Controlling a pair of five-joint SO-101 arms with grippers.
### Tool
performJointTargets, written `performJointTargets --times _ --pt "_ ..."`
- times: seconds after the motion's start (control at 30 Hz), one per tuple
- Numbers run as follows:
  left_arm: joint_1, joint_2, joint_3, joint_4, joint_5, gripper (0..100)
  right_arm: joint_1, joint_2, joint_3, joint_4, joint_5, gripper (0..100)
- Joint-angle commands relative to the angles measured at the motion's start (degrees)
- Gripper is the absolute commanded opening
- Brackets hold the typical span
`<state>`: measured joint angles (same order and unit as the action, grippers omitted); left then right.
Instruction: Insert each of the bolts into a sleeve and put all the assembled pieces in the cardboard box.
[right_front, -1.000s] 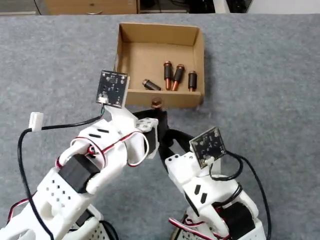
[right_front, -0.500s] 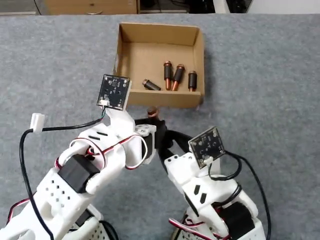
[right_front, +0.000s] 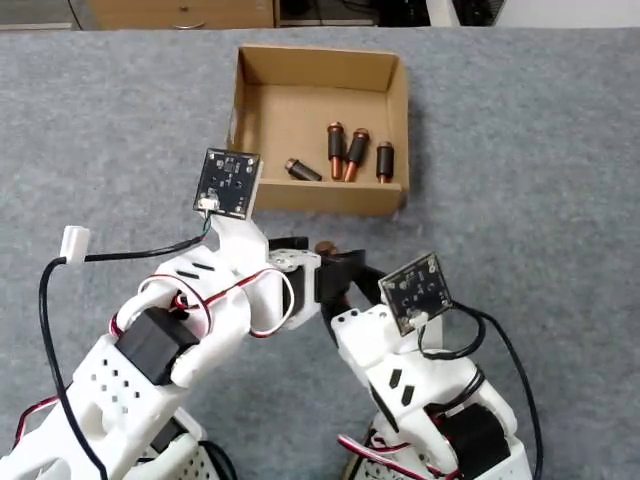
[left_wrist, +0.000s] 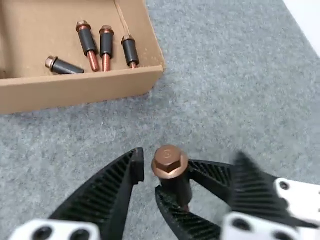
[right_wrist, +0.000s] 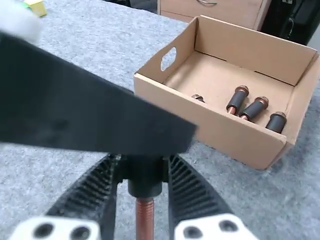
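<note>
My right gripper (right_wrist: 142, 162) is shut on a black sleeve (right_wrist: 145, 176), and the bolt's copper thread (right_wrist: 144, 215) pokes out of the sleeve's near end. The bolt's hexagonal copper head (left_wrist: 170, 161) tops the sleeve (left_wrist: 178, 186). My left gripper (left_wrist: 148, 177) stands open right beside it, one fingertip (left_wrist: 136, 165) close to the head. From above, both grippers (right_front: 322, 268) meet just in front of the cardboard box (right_front: 320, 197), with the bolt head (right_front: 325, 247) between them. Several assembled pieces (right_front: 345, 155) lie inside the box.
Grey carpet covers the table (right_front: 520, 150), with free room left and right of the box. The box's front wall (left_wrist: 75, 90) stands just beyond the grippers. A wooden cabinet (right_front: 180, 12) lines the far edge.
The bolt head has moved away from the box's front wall, toward the arms and slightly right. Only the left gripper shifted with it, and the left wrist turned.
</note>
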<state>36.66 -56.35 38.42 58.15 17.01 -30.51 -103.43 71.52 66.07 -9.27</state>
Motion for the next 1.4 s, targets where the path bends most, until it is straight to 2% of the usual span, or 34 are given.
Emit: performJointTargets --times 0.0,0.1,0.23,0.33,0.5,0.53,0.6,0.67,0.83,0.97,1.17,1.37 --pt "-2.2 -0.7 -7.9 -1.7 0.1 43 5.2 -5.8 0.0 -4.0 0.2 0.2" --pt "-6.4 -0.2 -14.9 -1.8 -0.3 47 11.7 -5.8 2.9 -7.1 0.2 0.2" --pt "-12.7 -0.2 -20.7 -0.4 -0.4 42 19.3 -5.8 3.6 -12.1 0.1 0.2" --pt "-17.9 -0.3 -20.9 5.5 -0.4 32 21.6 -5.4 2.5 -16.1 0.3 0.2" --pt "-25.4 -0.7 -20.6 18.9 -0.4 3 24.3 2.2 -2.2 -20.0 0.2 0.2" --pt "-26.9 -0.7 -20.0 20.5 -0.4 1 24.5 4.9 -3.9 -20.6 0.2 0.2" --pt "-29.5 -0.8 -18.2 22.9 -0.4 5 24.7 10.9 -8.0 -22.3 0.2 0.2" --pt "-32.1 -0.8 -15.8 23.9 -1.8 1 24.7 17.8 -13.0 -23.6 0.2 0.2" --pt "-36.7 -2.5 -5.6 23.3 -11.1 2 24.7 37.1 -28.4 -22.8 0.2 0.2" --pt "-38.4 -8.7 8.2 16.4 -17.2 2 24.4 51.8 -42.2 -20.4 0.2 0.2" --pt "-39.4 -24.3 33.7 4.9 -18.6 2 24.4 72.0 -63.3 -16.1 0.2 0.2" --pt "-39.4 -41.4 50.0 1.9 -18.6 2 24.3 95.9 -85.3 -9.7 0.4 0.2"
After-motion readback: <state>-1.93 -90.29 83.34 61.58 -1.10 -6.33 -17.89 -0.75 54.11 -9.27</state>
